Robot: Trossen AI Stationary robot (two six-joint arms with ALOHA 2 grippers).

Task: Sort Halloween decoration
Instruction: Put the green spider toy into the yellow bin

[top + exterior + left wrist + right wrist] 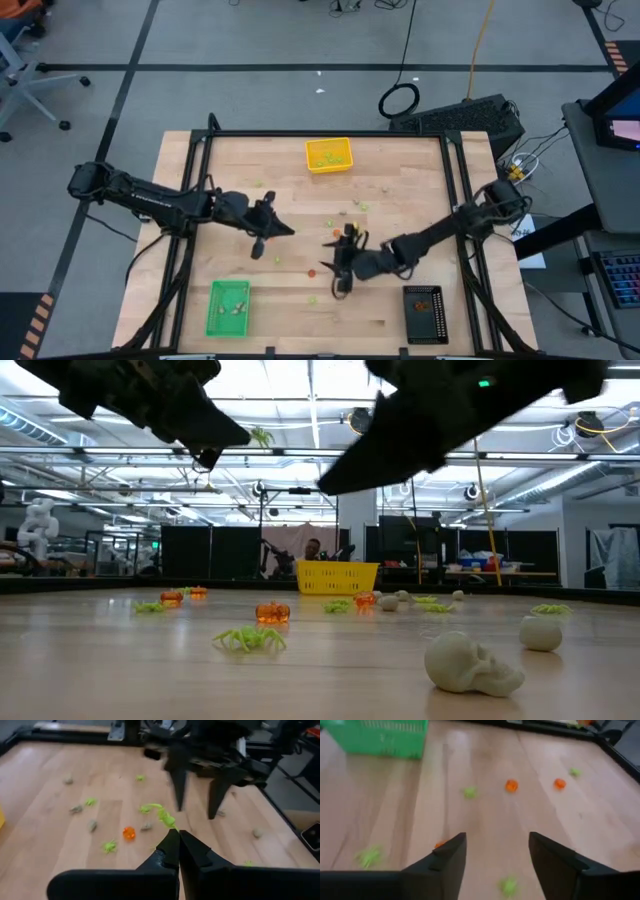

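Bright overhead ceiling lights, soft shadows, wrist views motion-blurred

Grey floor (pixel 250 40) crossed by dark tape lines surrounded the wooden desk (pixel 400 170). An office chair (pixel 25 70) stood far beyond the left gripper (pixel 272 236). In the low view, black partitions (pixel 210 552) and bright ceiling lights (pixel 300 405) filled the hall.

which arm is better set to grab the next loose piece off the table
Probably the right: its pincer stands open well above loose pieces, an orange piece beside one finger. The left pincer is shut on a green piece.
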